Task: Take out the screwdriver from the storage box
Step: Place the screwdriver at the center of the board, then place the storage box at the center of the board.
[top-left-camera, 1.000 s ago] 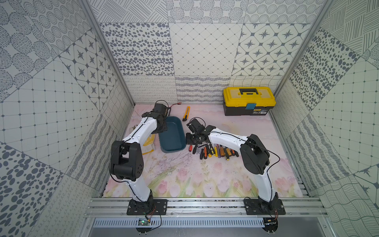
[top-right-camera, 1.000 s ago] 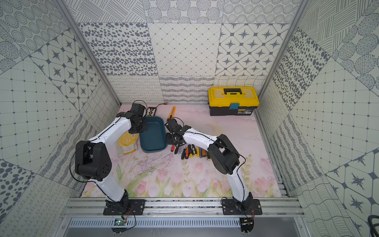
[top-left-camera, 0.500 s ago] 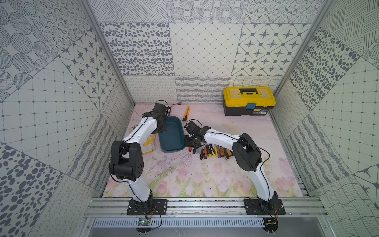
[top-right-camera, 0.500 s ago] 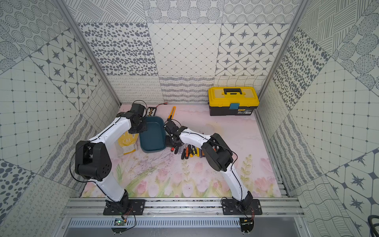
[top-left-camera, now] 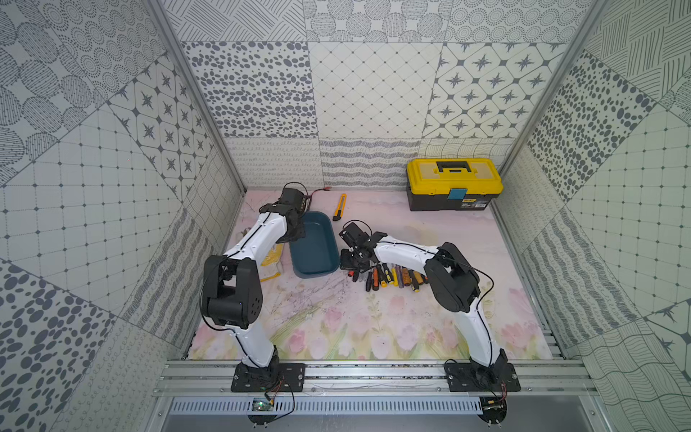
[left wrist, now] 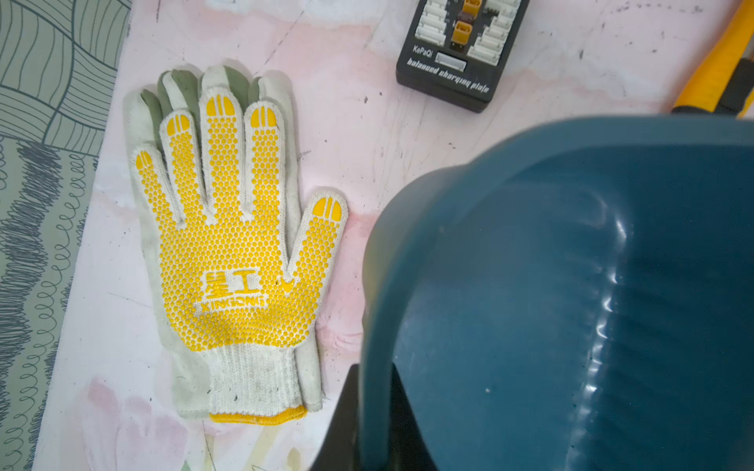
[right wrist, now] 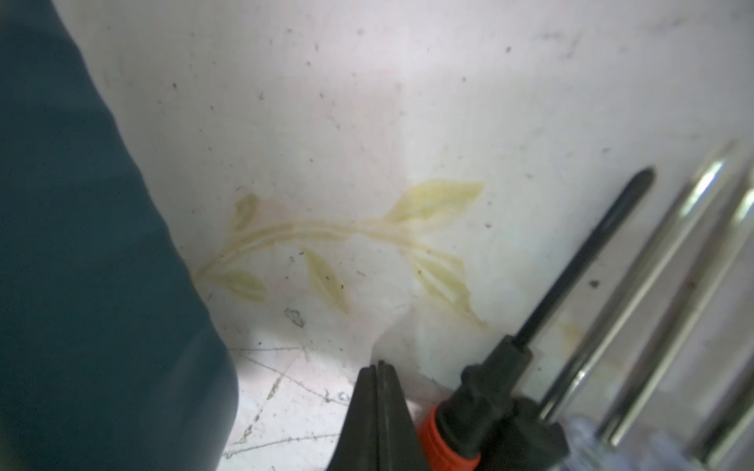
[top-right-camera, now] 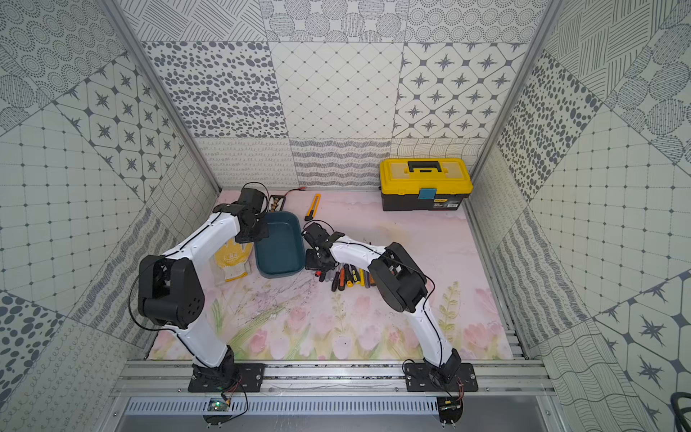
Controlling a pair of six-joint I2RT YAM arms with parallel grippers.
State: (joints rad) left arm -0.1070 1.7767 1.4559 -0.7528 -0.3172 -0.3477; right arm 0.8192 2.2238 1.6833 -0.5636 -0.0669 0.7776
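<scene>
Where the worktop (top-left-camera: pixel 336 329) meets its left edge, a pair of yellow-dotted work gloves (left wrist: pixel 232 253) is seen lying flat, one upon the other. Near the far left corner a black charging plate (left wrist: pixel 453 53) is noted, apart from the gloves.

The left gripper (top-right-camera: pixel 256 233) is positioned at the left long wall of the storage box (top-left-camera: pixel 316 247). In the left wrist view that wall (left wrist: pixel 571 285) is seen clamped between the jaws, with one dark finger visible outside it. The box stands left of the worktop's centre, and its interior is shown bare in both top views. Beyond its far end a yellow utility knife (top-left-camera: pixel 339 207) is recorded, lying apart from it.

Just right of the box, the right gripper (right wrist: pixel 377 407) is lowered close to the worktop. Its jaws are pressed fully together with nothing between them. The screwdriver (right wrist: pixel 489 399), red-handled with a black collar, is found outside the box, lying on the worktop just beside those jaws. It forms the left end of a row of screwdrivers (top-left-camera: pixel 392 275) laid side by side near the centre. A yellow-lidded toolbox (top-left-camera: pixel 453 183) is observed, lid down, in the far right corner.
</scene>
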